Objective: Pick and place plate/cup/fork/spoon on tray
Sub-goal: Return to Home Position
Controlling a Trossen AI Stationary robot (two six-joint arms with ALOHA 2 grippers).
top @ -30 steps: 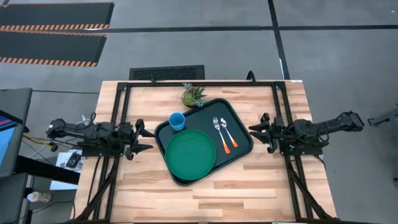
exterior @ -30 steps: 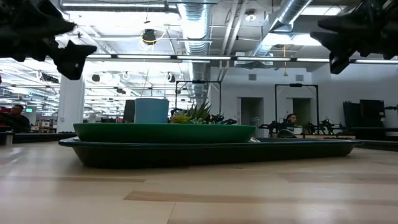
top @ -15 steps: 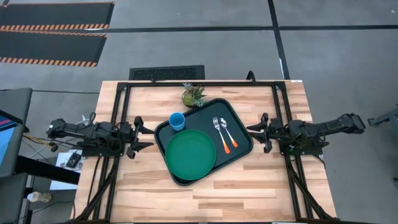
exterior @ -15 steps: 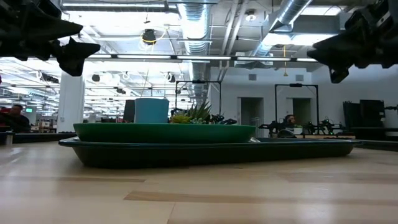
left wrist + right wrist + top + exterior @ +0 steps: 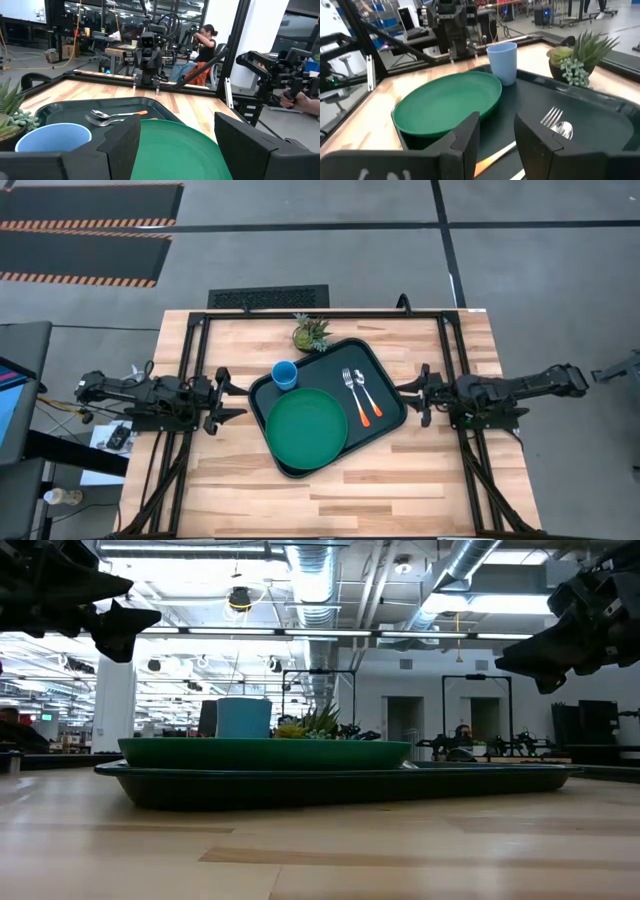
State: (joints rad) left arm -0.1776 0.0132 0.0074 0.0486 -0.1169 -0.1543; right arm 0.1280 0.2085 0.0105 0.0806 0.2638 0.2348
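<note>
**Overhead and wrist views, tray loaded.** The dark rectangular tray (image 5: 392, 416) lies slightly skewed at the middle of the wooden tabletop (image 5: 400, 480), nearer its rear edge. All four pieces of tableware are on it.

- **Plate:** The green plate (image 5: 307, 430) fills the tray's corner toward the front edge of the tabletop. Its edge appears to ride on the tray's rim there, though the overhead view does not settle this.
- **Cup:** The light-blue cup (image 5: 285, 374) stands upright in the tray corner facing the left arm, just behind the plate and apart from it.
- **Fork and spoon:** The fork (image 5: 349, 383) and spoon (image 5: 362, 382) lie side by side along the tray edge facing the right arm. Their metal heads point to the rear and their orange handles to the front. The fork is on the plate side.
- **Plant:** A small potted succulent (image 5: 312, 333) stands on the tabletop just beside the tray's rear edge.

The left hand (image 5: 243, 404) hangs above the tabletop's left edge and is aimed at the tray. Its fingers (image 5: 120, 145) are partly open and hold nothing. The right hand (image 5: 412, 395) hangs just off the tray's right-facing edge. Its fingers (image 5: 465, 135) are also parted and empty.

In the low view both hands show well above the tray, at the upper corners. A seated person (image 5: 205, 42) shows in the room beyond the tabletop.
</note>
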